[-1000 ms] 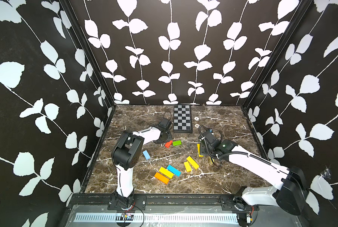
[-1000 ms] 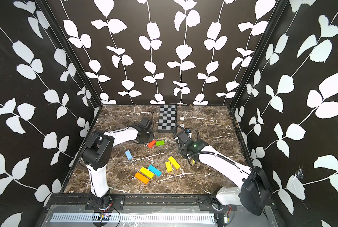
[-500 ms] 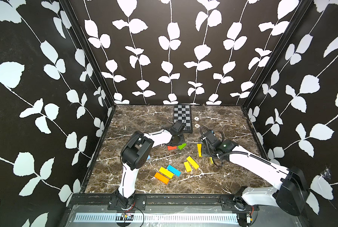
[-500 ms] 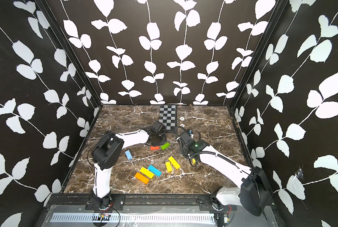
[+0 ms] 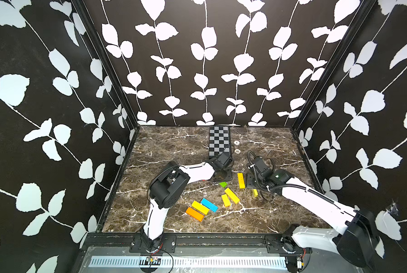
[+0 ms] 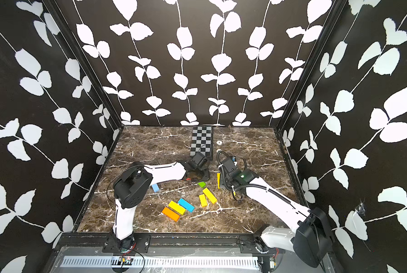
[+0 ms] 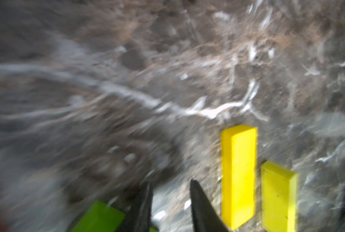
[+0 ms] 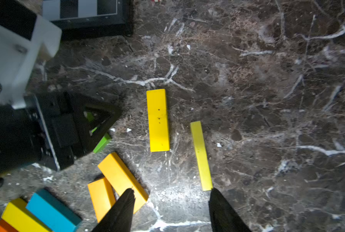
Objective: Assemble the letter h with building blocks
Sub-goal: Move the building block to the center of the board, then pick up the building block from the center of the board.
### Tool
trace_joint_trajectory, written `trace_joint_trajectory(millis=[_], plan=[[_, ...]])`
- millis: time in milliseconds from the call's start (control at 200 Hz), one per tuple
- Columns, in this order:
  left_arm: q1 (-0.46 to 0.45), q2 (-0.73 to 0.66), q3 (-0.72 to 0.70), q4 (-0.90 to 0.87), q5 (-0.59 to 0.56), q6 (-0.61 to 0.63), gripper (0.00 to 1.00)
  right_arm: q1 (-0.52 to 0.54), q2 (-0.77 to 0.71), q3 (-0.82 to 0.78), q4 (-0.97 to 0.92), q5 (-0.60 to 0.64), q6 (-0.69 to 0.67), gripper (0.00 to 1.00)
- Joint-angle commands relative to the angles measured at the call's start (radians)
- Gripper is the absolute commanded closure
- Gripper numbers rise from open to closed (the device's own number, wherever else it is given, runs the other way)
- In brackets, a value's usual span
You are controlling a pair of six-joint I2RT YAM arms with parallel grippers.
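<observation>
Nearest the front edge, at the table's [image 5: 174, 146] 6 o'clock, an orange bar [image 5: 194, 214], a yellow bar [image 5: 200, 207] and a blue bar [image 5: 209, 204] lie side by side. At their 2 o'clock sits a yellow pair [image 5: 232, 195], touching. No h is formed yet.

Further in, the right gripper [image 8: 171, 189] hangs with its jaws wide and empty. The near end of the thin bar [image 8: 201, 155] lies just beside one fingertip [image 8: 217, 202], and that bar looks to rest on its narrow edge. The long bar [image 8: 158, 120] lies flat at its 10 o'clock, roughly parallel, with a gap between. I read these two as stem and leg.

The green block [image 5: 223, 184] lies at the long bar's 9 o'clock, under the left gripper [image 7: 169, 182]. Its jaws are slightly parted with only marble between them, and the block sits just outside one finger.

The step is probably green as crossbar:
- Centre the jaws on the block before closing.
- Let the right arm back off first.
- Lower the block into the gap without nudging the thin bar, which would likely tip.

The board [image 5: 219, 141] lies at 12 o'clock, clear of the work.
</observation>
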Motion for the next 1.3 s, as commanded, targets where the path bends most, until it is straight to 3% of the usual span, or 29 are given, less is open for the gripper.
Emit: trace_joint_trajectory(millis=[0, 125, 320, 515, 635, 825, 1091, 1216, 1296], plan=[[0.054, -0.162, -0.069, -0.142, -0.136, 0.035, 0.47, 0.010, 0.004, 0.003, 0.036, -0.075, -0.052, 0.34], [0.093, -0.332, -0.167, -0.236, -0.237, 0.082, 0.43, 0.067, 0.076, 0.038, 0.044, -0.118, -0.117, 0.23], [0.093, -0.617, -0.361, -0.440, -0.299, 0.096, 0.37, 0.219, 0.253, 0.152, -0.007, -0.088, -0.173, 0.22], [0.102, -0.861, -0.583, -0.542, -0.338, 0.019, 0.33, 0.244, 0.361, 0.197, 0.048, -0.114, -0.168, 0.22], [0.133, -0.967, -0.663, -0.539, -0.330, -0.020, 0.32, 0.198, 0.438, 0.265, -0.058, 0.035, -0.132, 0.20], [0.172, -0.962, -0.646, -0.472, -0.317, -0.008, 0.32, 0.020, 0.479, 0.228, -0.013, -0.039, -0.102, 0.23], [0.180, -0.878, -0.563, -0.445, -0.325, 0.035, 0.44, -0.043, 0.621, 0.254, 0.010, -0.055, -0.128, 0.30], [0.189, -0.894, -0.554, -0.456, -0.343, 0.048, 0.46, -0.050, 0.637, 0.245, 0.036, -0.073, -0.123, 0.45], [0.202, -0.900, -0.560, -0.465, -0.352, 0.051, 0.47, -0.049, 0.644, 0.248, 0.036, -0.087, -0.120, 0.64]])
